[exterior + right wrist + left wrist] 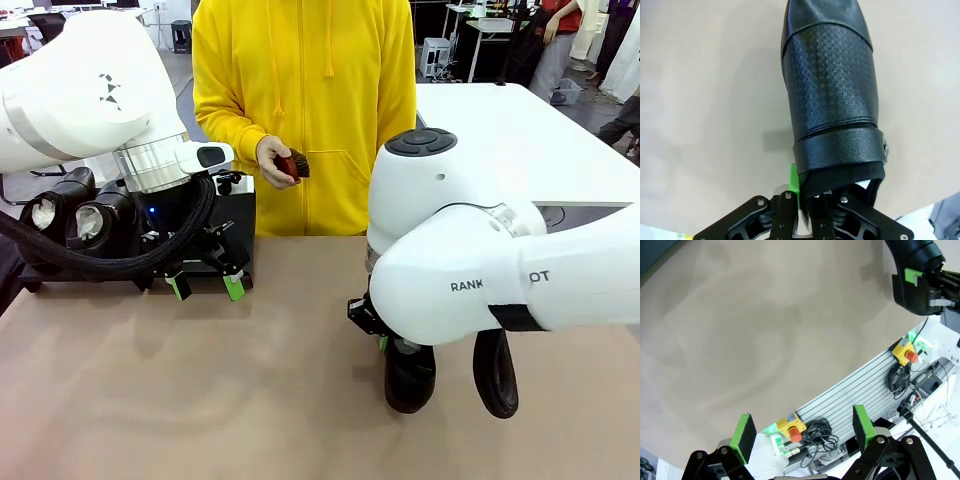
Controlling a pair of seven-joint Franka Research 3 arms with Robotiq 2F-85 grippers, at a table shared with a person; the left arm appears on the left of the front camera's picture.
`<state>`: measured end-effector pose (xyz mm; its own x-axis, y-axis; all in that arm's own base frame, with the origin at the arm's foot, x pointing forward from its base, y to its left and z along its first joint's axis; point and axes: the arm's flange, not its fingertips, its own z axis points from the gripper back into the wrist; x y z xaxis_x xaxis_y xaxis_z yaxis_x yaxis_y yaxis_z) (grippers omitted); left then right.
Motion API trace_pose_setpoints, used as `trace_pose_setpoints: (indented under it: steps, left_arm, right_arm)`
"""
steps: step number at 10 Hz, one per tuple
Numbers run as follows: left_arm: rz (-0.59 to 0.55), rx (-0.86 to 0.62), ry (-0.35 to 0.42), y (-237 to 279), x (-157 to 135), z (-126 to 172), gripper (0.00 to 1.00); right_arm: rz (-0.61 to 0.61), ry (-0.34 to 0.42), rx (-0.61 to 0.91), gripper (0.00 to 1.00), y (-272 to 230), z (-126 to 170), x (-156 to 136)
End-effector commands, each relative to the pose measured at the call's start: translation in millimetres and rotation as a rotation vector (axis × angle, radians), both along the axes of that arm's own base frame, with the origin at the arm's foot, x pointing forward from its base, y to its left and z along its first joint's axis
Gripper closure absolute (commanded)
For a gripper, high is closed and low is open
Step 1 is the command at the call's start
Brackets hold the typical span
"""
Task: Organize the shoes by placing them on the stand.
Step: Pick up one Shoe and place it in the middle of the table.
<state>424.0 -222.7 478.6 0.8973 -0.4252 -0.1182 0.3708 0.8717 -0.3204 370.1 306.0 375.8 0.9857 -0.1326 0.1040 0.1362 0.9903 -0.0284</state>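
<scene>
A glossy black shoe [832, 90], embossed with a fine grid and strapped, is being gripped at its collar by the closed right gripper [807, 200] at lower centre. The left gripper [205, 285], green-padded, is being held wide open, empty, at mid-left before the matte stand [235, 215], where two paper-stuffed shoes [75, 210] are sitting.

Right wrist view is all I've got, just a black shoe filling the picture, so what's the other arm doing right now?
Observer: The left claw is open and holds nothing, well above the table in front of the stand.
Operator: Any shoes on the stand yet?
Observer: Two shoes sit side by side at its left end, white stuffing showing.
Operator: And my shoe?
Observer: The right claw is shut on the shoe, gripping its rim; from the front the toe points toward the camera.
Operator: Is the person busy?
Observer: A hand holds a small reddish brush.
</scene>
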Motion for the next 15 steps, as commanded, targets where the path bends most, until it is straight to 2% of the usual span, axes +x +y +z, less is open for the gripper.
trace_pose_setpoints:
  steps: [1, 6, 7, 8, 10, 11, 15]
  left_arm:
    - [-0.009, 0.01, -0.003, 4, -2, 3, 0.0]
    - [-0.009, 0.01, -0.003, 4, -2, 3, 0.0]
    - [-0.009, 0.01, -0.003, 4, -2, 3, 0.0]
    - [-0.009, 0.01, -0.003, 4, -2, 3, 0.0]
    - [-0.009, 0.01, -0.003, 4, -2, 3, 0.0]
    - [-0.009, 0.01, -0.003, 4, -2, 3, 0.0]
    - [-0.009, 0.01, -0.003, 4, -2, 3, 0.0]
  right_arm:
    - [0.012, -0.025, 0.019, 0.87, 10, 1, 2]
    - [-0.005, -0.01, 0.115, 0.06, 5, 2, 3]
    - [0.006, 0.003, 0.142, 0.0, 1, 11, 0]
    - [0.037, 0.048, 0.195, 0.0, -6, 24, -6]
    - [0.108, 0.091, 0.311, 0.0, -25, 55, -24]
    - [0.027, 0.023, 0.187, 0.0, 5, 21, 0]
    - [0.027, 0.023, 0.187, 0.0, 5, 21, 0]
